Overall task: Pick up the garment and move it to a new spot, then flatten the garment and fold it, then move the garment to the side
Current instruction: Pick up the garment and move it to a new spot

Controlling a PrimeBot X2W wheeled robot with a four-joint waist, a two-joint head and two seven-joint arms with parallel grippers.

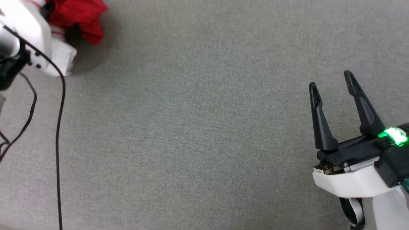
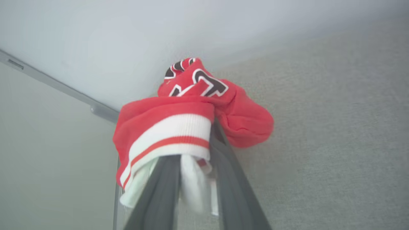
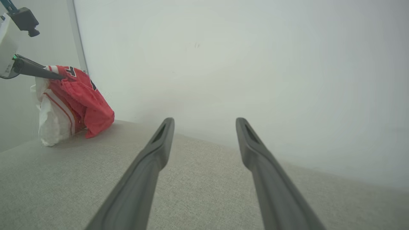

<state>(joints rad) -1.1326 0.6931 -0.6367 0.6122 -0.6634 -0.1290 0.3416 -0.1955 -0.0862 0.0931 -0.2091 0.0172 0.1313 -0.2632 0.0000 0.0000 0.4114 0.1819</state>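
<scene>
Garment hangs pinched in the narrowed left claw, while the right claw gapes wide, empty.

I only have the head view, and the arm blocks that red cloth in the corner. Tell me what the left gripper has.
Observer: From its wrist view, the left gripper looks closed on a red jersey, with cloth bunched between the fingers below the red-white striped trim.
Operator: Report whether it is off the surface.
Observer: Not fully. In the right wrist view its white part hangs down and seems to touch the grey fabric surface.
Operator: Describe any marking.
Observer: Black lettering outlined in white sits on top of the bundle. It is too crumpled to read.
</scene>
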